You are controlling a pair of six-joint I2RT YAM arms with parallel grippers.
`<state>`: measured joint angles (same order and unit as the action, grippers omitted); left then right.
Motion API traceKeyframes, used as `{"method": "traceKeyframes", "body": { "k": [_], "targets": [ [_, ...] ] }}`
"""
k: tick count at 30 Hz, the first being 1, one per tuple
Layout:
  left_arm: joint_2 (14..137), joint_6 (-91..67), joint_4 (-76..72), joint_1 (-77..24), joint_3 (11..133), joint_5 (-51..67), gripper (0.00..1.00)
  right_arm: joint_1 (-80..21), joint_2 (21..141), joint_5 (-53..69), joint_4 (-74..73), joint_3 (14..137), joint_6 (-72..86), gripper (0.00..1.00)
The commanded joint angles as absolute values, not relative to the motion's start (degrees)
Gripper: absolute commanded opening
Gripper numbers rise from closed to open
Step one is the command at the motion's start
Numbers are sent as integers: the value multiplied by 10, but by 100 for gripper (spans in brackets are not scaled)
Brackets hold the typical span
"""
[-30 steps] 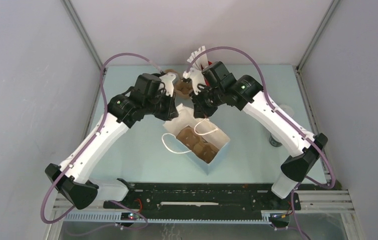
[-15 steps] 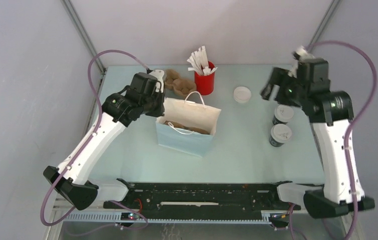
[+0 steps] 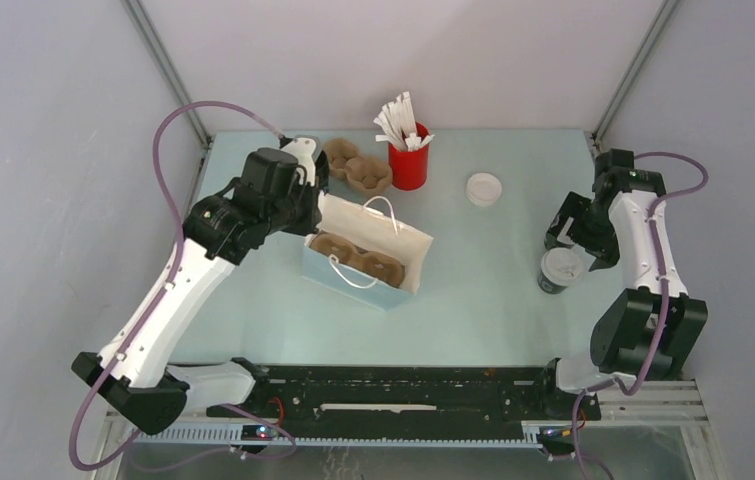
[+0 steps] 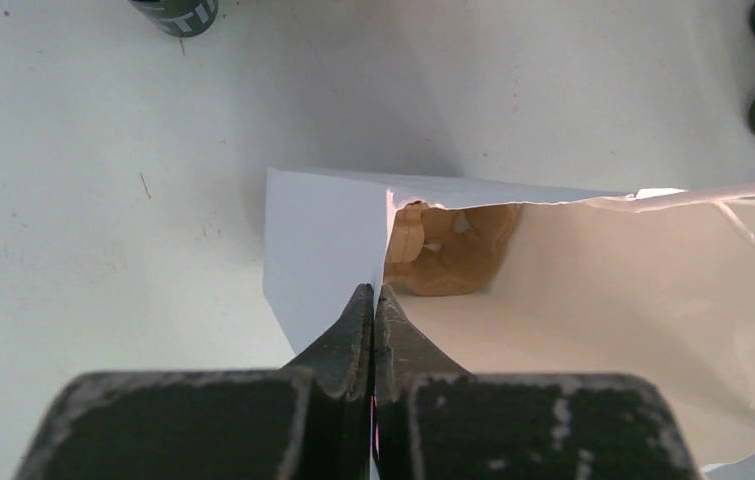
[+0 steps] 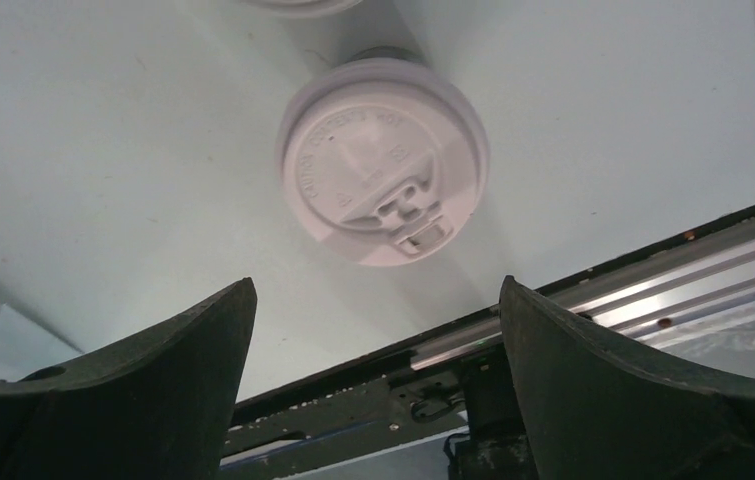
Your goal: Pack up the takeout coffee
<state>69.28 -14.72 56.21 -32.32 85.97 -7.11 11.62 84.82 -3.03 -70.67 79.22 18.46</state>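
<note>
The right gripper (image 5: 375, 288) is spread wide with nothing held, poised just above the takeout coffee (image 5: 383, 160), which stands near the table's (image 3: 473, 300) right edge, well apart from the bag. The left gripper (image 4: 373, 297) is pinched shut on the rim of the paper bag (image 4: 325, 245), apparently so its mouth is held wide for loading. A cardboard carrier (image 3: 358, 258) is seen inside. A second lidded cup (image 5: 298, 4) is crowded just beside the target.

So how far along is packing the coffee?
Done: the cardboard carrier sits inside the paper bag. In hand: the left pincer is shut on the bag's rim, and the right pincer hangs open over the takeout coffee. Left: grasping the cup and bagging it.
</note>
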Motion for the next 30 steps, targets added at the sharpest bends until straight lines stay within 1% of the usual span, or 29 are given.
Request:
{"method": "traceKeyframes", "body": {
  "k": [1,6,10,17,30],
  "targets": [
    [669,-131,539,-322,853,-66,0,137,862,-53,-683,796,128,100],
    [663,-128,541,-321,847,-67,0,155,888,-24,-669,795,111,100],
    [666,-126,543,-321,852,-70,0,156,901,-6,-663,792,103,98],
    [673,-125,542,-322,856,-63,0,155,915,15,-657,782,100,98],
    [673,-121,544,-322,855,-64,0,139,923,16,-655,763,97,98]
  ]
}}
